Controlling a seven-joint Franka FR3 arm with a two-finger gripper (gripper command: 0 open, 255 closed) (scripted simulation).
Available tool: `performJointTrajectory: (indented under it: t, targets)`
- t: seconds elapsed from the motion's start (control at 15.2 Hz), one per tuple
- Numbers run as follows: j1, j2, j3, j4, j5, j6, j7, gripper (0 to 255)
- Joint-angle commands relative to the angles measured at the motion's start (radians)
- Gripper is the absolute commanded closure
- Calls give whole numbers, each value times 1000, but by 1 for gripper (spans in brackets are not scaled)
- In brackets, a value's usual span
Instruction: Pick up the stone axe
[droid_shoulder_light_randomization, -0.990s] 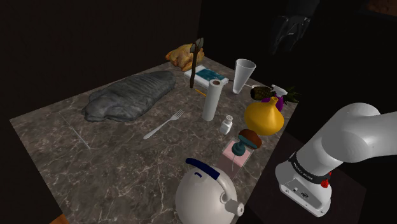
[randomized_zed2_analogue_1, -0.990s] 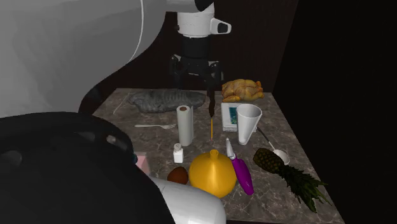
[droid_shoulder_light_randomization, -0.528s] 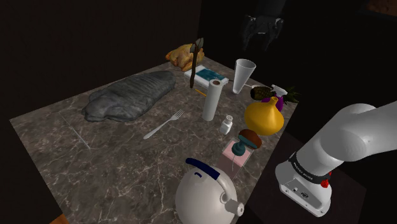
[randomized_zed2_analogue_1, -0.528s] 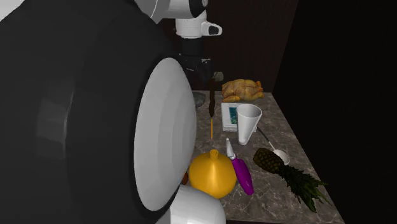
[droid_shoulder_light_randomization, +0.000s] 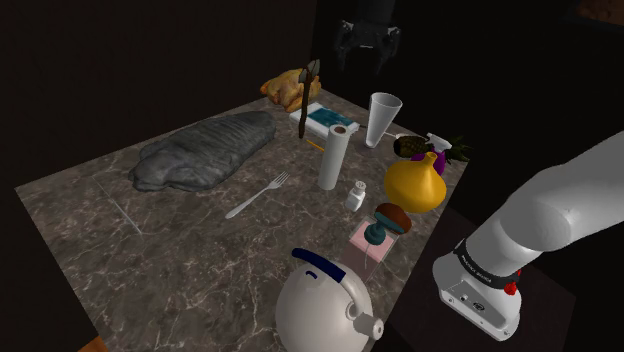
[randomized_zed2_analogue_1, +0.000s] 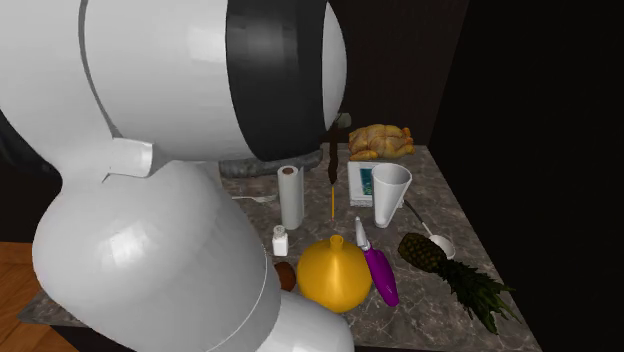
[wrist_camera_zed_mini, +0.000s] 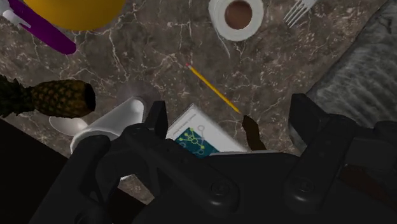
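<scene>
The all-black two-finger gripper (droid_shoulder_light_randomization: 364, 62) hangs high above the flat white-and-blue book (droid_shoulder_light_randomization: 327, 120), its fingers spread wide and holding nothing. The stone axe (droid_shoulder_light_randomization: 306, 100), with a dark handle and grey head, stands upright at the book's edge on the dark marbled bench (droid_shoulder_light_randomization: 180, 250). In the wrist view its handle shows between the fingers, untouched.

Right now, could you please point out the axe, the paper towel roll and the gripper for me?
axe (droid_shoulder_light_randomization: 306, 102), shoulder view, on its dark handle.
paper towel roll (droid_shoulder_light_randomization: 332, 157), shoulder view, on its side.
gripper (droid_shoulder_light_randomization: 363, 66), shoulder view, between its fingertips.
</scene>
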Motion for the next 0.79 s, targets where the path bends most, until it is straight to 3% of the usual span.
performJointTrajectory:
  t: [0.0,0.73]
  targets:
    - [-10,81,16,72,-20,10,77,0]
    - [-6,532,11,557,-161,-34,428,0]
